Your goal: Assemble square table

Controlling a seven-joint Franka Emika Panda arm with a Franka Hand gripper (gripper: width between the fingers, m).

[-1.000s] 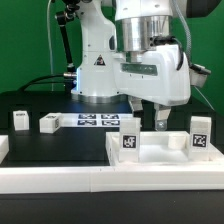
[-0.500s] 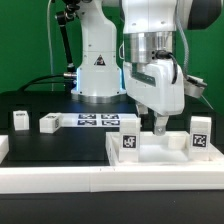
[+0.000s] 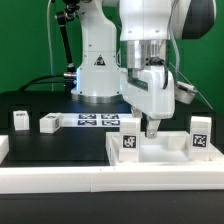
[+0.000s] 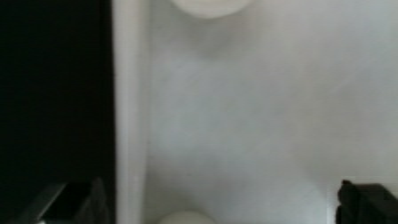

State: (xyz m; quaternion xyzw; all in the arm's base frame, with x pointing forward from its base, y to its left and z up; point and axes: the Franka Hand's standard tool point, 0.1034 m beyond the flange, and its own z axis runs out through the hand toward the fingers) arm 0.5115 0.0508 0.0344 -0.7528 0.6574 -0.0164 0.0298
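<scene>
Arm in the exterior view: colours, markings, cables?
Arm: glossy white shells, grey at the joints. Base column carries a triangular warning sticker and a bluish light. Black cabling beside the column. Pincer: white body, light grey fingers.

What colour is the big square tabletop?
The tabletop is plain white. The exterior view shows it best.

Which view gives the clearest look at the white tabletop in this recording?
The exterior view: the tabletop shows there as a wide slab with a raised rim, and the open gripper hangs just above it. The wrist view shows only a blurred white stretch of it beside the black surface.
</scene>
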